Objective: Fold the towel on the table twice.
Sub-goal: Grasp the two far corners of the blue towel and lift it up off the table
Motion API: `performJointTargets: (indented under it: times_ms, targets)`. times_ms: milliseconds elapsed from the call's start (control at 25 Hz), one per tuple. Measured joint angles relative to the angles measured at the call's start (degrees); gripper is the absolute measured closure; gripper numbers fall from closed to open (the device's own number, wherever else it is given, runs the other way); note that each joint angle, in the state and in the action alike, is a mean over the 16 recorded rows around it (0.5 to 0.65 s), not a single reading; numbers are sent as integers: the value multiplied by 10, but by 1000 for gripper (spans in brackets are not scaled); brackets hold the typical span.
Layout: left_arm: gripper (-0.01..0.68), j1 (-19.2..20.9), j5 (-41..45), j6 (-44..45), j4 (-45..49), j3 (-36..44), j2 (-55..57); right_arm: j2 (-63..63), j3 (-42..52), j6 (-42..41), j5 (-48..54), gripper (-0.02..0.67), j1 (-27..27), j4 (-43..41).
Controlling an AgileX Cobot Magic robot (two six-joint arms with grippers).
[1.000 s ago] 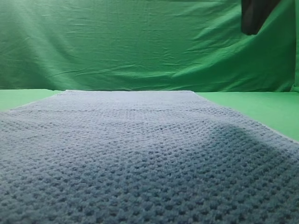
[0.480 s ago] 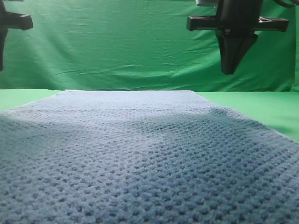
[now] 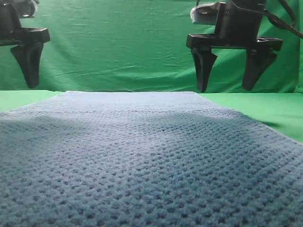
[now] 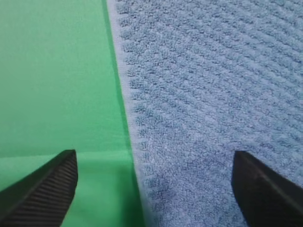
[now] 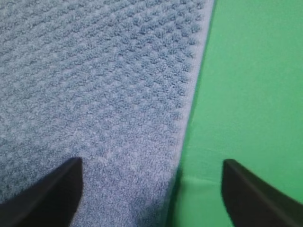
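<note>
Only wrist views show towel [image 4: 208,94] hem

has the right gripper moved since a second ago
Yes. The right gripper has come down in the exterior high view, from the frame's top edge toward the towel's far edge, and its jaws now stand open.

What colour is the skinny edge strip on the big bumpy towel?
Pale whitish-blue, lighter than the blue-grey waffle-weave towel itself. The hemmed edge shows best in the left wrist view.
</note>
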Motion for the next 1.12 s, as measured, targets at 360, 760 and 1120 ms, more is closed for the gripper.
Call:
performJointTargets:
  times_ms: [360, 760, 1120]
  targets:
    - [36, -1, -3, -1, -24, -1, 19, 24, -1, -11, -10, 3, 0, 16]
    - [32, -1, -9, -2, -24, -11, 66, 55, -3, -12, -26, 17, 0, 18]
    - [32, -1, 5, -2, -28, -35, 99, 73, -10, -16, -31, 54, 0, 18]
